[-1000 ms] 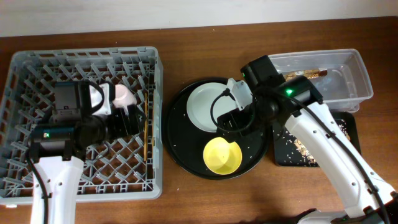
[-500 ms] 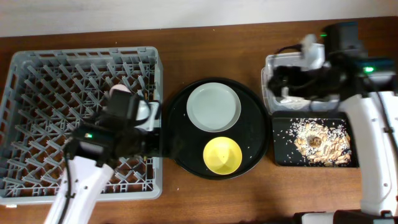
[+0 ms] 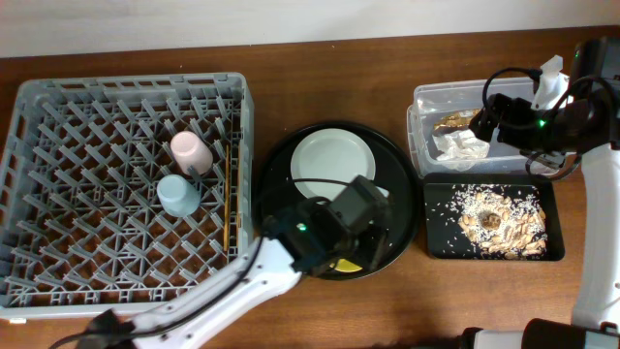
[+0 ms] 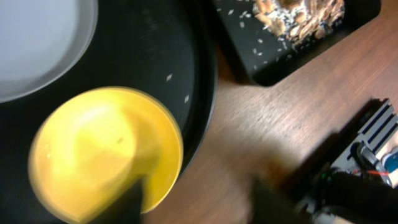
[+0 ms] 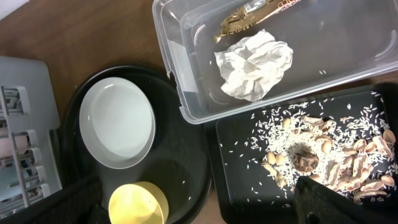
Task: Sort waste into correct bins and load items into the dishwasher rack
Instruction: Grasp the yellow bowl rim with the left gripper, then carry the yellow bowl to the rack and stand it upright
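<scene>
The yellow bowl (image 4: 106, 152) sits at the front of the round black tray (image 3: 281, 184). My left gripper (image 4: 199, 205) hangs low over it, jaws partly narrowed, one finger above the bowl and the other past its rim over the table. It hides most of the bowl (image 3: 344, 264) in the overhead view. The pale plate (image 3: 333, 167) lies behind. Pink cup (image 3: 191, 151), blue cup (image 3: 178, 194) and chopsticks (image 3: 229, 199) are in the dishwasher rack (image 3: 58, 107). My right gripper (image 3: 499, 114) is open and empty above the clear tub (image 5: 168, 50), which holds the napkin (image 5: 255, 65) and wrapper (image 5: 239, 18).
The shallow black tray (image 5: 249, 168) in front of the tub carries the food scraps (image 5: 323, 155) and scattered rice. A few rice grains lie on the round tray (image 4: 155, 50). Bare wood separates the round tray from the black tray (image 4: 267, 62).
My left arm has swung from the rack to the yellow bowl and its jaws have narrowed. My right arm has moved from the round tray to the tub, then further right.
</scene>
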You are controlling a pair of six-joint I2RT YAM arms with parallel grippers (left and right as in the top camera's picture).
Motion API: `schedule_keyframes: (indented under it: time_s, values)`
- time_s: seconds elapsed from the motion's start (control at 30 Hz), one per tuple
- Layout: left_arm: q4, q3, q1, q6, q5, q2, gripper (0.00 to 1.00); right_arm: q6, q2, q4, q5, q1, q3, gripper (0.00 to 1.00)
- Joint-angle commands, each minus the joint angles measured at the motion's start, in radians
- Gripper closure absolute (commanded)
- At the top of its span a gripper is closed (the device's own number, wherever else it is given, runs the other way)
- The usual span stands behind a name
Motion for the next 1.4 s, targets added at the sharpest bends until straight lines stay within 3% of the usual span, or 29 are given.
schedule_keyframes:
  time_s: [0.0, 0.1, 0.27, 0.37, 0.5, 1.1, 1.2, 1.37]
  values:
    - [0.050, 0.000, -0.057, -0.005, -0.028, 0.103, 0.66, 0.005, -0.001, 0.001, 0.005, -0.004, 0.013, 0.01]
    - [0.053, 0.000, -0.087, -0.006, -0.133, 0.190, 0.66, 0.005, 0.000, 0.001, 0.005, -0.004, 0.013, 0.01]
    - [0.064, 0.000, -0.092, -0.006, -0.156, 0.270, 0.68, 0.005, 0.000, 0.001, 0.005, -0.004, 0.013, 0.01]
    - [0.064, 0.000, -0.091, -0.006, -0.197, 0.297, 0.77, 0.005, 0.000, 0.001, 0.004, -0.004, 0.013, 0.01]
    - [0.057, 0.000, -0.092, -0.006, -0.196, 0.299, 0.82, 0.005, 0.000, 0.001, 0.004, -0.004, 0.013, 0.01]
    - [-0.069, 0.001, -0.091, -0.005, -0.222, 0.318, 0.83, 0.005, 0.000, 0.001, 0.005, -0.004, 0.013, 0.01]
    - [-0.069, 0.003, -0.090, -0.005, -0.256, 0.318, 0.99, 0.005, 0.000, 0.001, 0.005, -0.004, 0.013, 0.01]
    - [-0.148, 0.067, -0.090, 0.079, -0.256, 0.295, 0.99, 0.005, 0.000, 0.001, 0.005, -0.004, 0.013, 0.01]
